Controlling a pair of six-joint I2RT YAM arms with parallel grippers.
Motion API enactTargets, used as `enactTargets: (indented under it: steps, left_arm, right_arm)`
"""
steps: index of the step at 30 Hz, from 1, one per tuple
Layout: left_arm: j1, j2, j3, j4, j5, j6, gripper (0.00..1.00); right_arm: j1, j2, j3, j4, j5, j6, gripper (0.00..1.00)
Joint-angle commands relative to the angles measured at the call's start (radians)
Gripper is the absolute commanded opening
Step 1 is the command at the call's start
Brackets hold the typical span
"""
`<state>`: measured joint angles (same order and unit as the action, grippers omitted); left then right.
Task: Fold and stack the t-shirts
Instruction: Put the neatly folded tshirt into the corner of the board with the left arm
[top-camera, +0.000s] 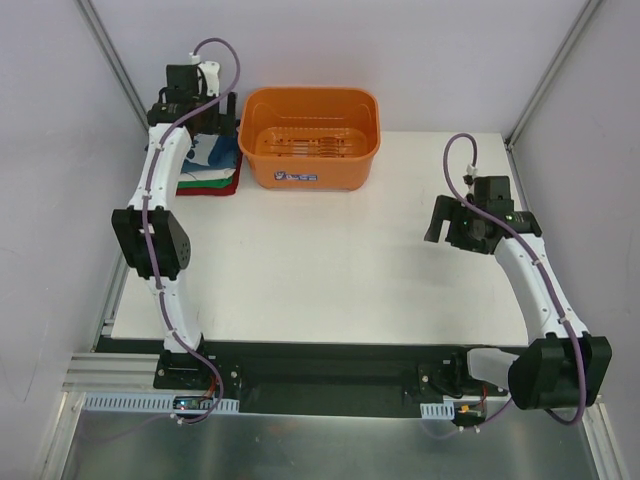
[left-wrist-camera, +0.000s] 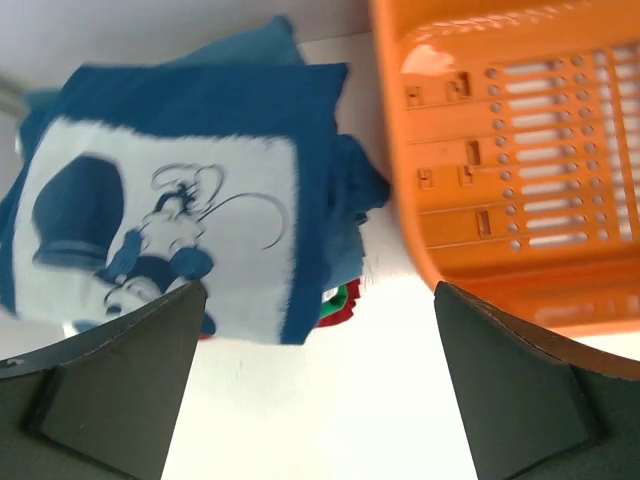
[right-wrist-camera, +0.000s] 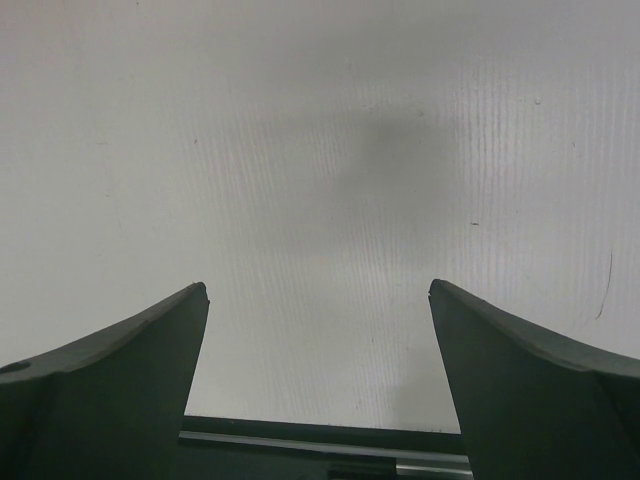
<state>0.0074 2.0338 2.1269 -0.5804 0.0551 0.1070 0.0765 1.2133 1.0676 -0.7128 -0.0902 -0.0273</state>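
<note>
Claws gape empty: right claw (right-wrist-camera: 318, 288) over bare surface (right-wrist-camera: 320, 120); left claw (left-wrist-camera: 320, 290) just short of the navy t-shirt (left-wrist-camera: 190, 170), folded roughly square, print up, skewed atop the stack (left-wrist-camera: 340, 302), basket (left-wrist-camera: 520, 150) to its right. Overhead, the arm (top-camera: 165, 160) mostly hides that print.

The white table (top-camera: 330, 260) carries an orange basket (top-camera: 310, 135) and, perhaps touching it, stacked t-shirts (top-camera: 212, 172).

Left arm (top-camera: 160, 170): white link shells, black blocky joint housings, left cable (top-camera: 237, 75) purple, looping off the wrist and running along the links. Right arm (top-camera: 535, 280): same build, right cable (top-camera: 448, 158) also purple. Left gripper (left-wrist-camera: 320, 288) and right gripper (right-wrist-camera: 318, 287): fingers (left-wrist-camera: 110, 390) matte dark grey, wedge-shaped, blunt-tipped.
</note>
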Motion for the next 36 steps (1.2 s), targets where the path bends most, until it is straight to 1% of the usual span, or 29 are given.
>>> enactTargets:
  steps: [1, 2, 3, 5, 6, 8, 14, 15, 17, 18, 19, 20, 21, 23, 25, 28, 29, 30, 31, 34, 36]
  left_arm:
    - [0.003, 0.021, -0.013, 0.01, 0.052, 0.181, 0.96]
    - [0.003, 0.031, -0.01, 0.008, 0.063, 0.19, 0.95]
    - [0.003, 0.04, -0.009, 0.007, 0.072, 0.209, 0.88]
    - [0.002, 0.071, 0.014, 0.005, 0.057, 0.209, 0.81]
    - [0.002, 0.08, 0.025, 0.004, 0.042, 0.206, 0.75]
    - [0.002, 0.114, 0.056, 0.004, 0.028, 0.204, 0.75]
    - [-0.004, 0.186, 0.113, 0.002, 0.083, 0.186, 0.75]
    - [-0.004, 0.198, 0.125, 0.002, 0.078, 0.175, 0.75]
    - [-0.006, 0.236, 0.16, 0.005, 0.06, 0.166, 0.72]
    - [-0.004, 0.25, 0.175, 0.005, 0.013, 0.151, 0.7]
    - [-0.007, 0.281, 0.211, 0.007, -0.023, 0.142, 0.65]
    - [-0.032, 0.295, 0.228, 0.013, -0.049, 0.134, 0.53]
    - [-0.037, 0.305, 0.241, 0.016, -0.096, 0.116, 0.47]
    - [-0.04, 0.319, 0.261, 0.04, -0.119, 0.089, 0.32]
    - [-0.041, 0.327, 0.268, 0.062, -0.136, 0.077, 0.31]
    - [-0.04, 0.342, 0.278, 0.071, -0.115, 0.079, 0.31]
    - [-0.041, 0.345, 0.277, 0.076, -0.11, 0.079, 0.27]
    - [-0.041, 0.348, 0.278, 0.08, -0.103, 0.073, 0.11]
    - [-0.041, 0.351, 0.283, 0.085, -0.094, 0.068, 0.0]
    - [-0.041, 0.355, 0.311, 0.12, -0.086, 0.013, 0.0]
    - [-0.04, 0.344, 0.321, 0.154, -0.09, -0.053, 0.0]
  right_arm:
    - [0.005, -0.057, -0.004, -0.005, 0.007, -0.005, 0.97]
    - [0.005, -0.063, -0.008, -0.005, 0.01, -0.003, 0.97]
    - [0.006, -0.063, -0.009, -0.008, 0.012, -0.003, 0.97]
    - [0.005, -0.061, -0.011, -0.007, 0.014, 0.001, 0.97]
    - [0.005, -0.06, -0.012, -0.007, 0.014, 0.001, 0.97]
    - [0.005, -0.051, -0.012, -0.008, 0.014, 0.006, 0.97]
    - [0.006, -0.029, -0.001, -0.01, 0.017, 0.012, 0.97]
    - [0.006, -0.029, 0.0, -0.008, 0.017, 0.012, 0.97]
    - [0.006, -0.021, 0.002, -0.01, 0.02, 0.012, 0.97]
    - [0.008, -0.02, 0.003, -0.011, 0.021, 0.013, 0.97]
    - [0.008, -0.018, 0.005, -0.011, 0.023, 0.013, 0.97]
    - [0.008, -0.012, 0.006, -0.014, 0.024, 0.013, 0.97]
    - [0.008, -0.011, 0.008, -0.011, 0.024, 0.013, 0.97]
    - [0.008, 0.0, 0.011, -0.011, 0.023, 0.015, 0.97]
    - [0.008, 0.012, 0.015, -0.011, 0.024, 0.015, 0.97]
    - [0.006, 0.023, 0.022, -0.013, 0.027, 0.015, 0.97]
    - [0.009, 0.026, 0.026, -0.013, 0.029, 0.013, 0.97]
    - [0.008, 0.028, 0.028, -0.011, 0.03, 0.013, 0.97]
    - [0.008, 0.034, 0.031, -0.011, 0.03, 0.013, 0.97]
    - [0.008, 0.049, 0.038, -0.011, 0.029, 0.012, 0.97]
    - [0.008, 0.055, 0.045, -0.01, 0.029, 0.013, 0.97]
